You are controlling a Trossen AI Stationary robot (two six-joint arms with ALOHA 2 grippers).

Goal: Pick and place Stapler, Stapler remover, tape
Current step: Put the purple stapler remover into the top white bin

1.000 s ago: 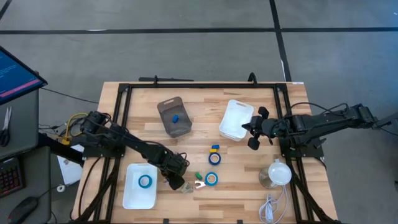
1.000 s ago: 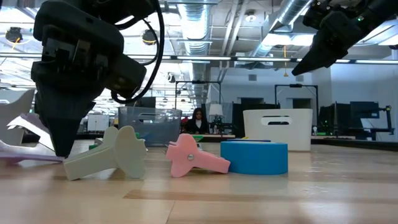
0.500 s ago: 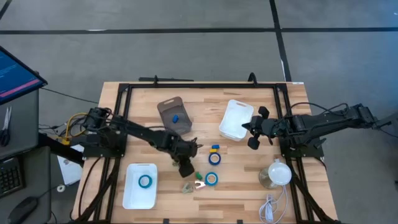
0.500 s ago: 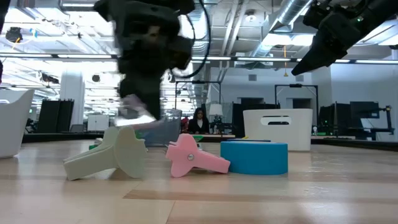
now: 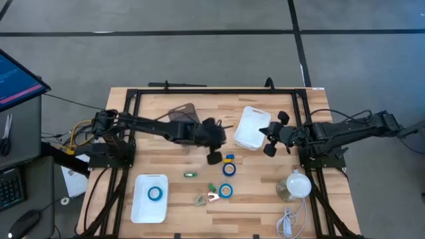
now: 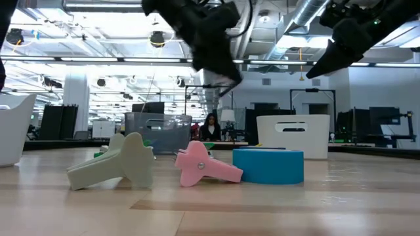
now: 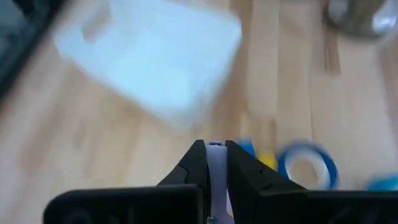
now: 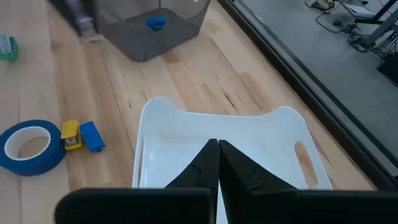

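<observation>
**Left claw grips a lilac scrap mid-table; right claw shut over the white bin**

At lower left of the high view sits a white tray (image 5: pixel 141 211) with one tape roll (image 5: pixel 155 193) lying inside it. From the left edge the left arm reaches across the dark clear bin (image 5: pixel 178 113) toward the middle of the frame. There the left gripper (image 5: pixel 214 157) hangs above the wood, its fingers (image 7: pixel 196 165) pinched on a thin pale lilac piece (image 7: pixel 216 163); what that piece is cannot be told.

Below it, at lower centre, lie a small green piece (image 5: pixel 190 174), a beige stapler remover (image 5: pixel 199 199) and a pink stapler remover (image 5: pixel 212 196), the last two just beside each other. Next to them is a second tape roll (image 5: pixel 226 190). A third tape roll (image 5: pixel 229 168) lies above that, touching a small yellow-and-blue block (image 5: pixel 230 158).

Right of centre stands the white bin (image 5: pixel 251 127). The right gripper (image 5: pixel 265 133) hovers at its right rim, fingers pressed together on nothing, with the right arm running off to the frame's right edge.
</observation>
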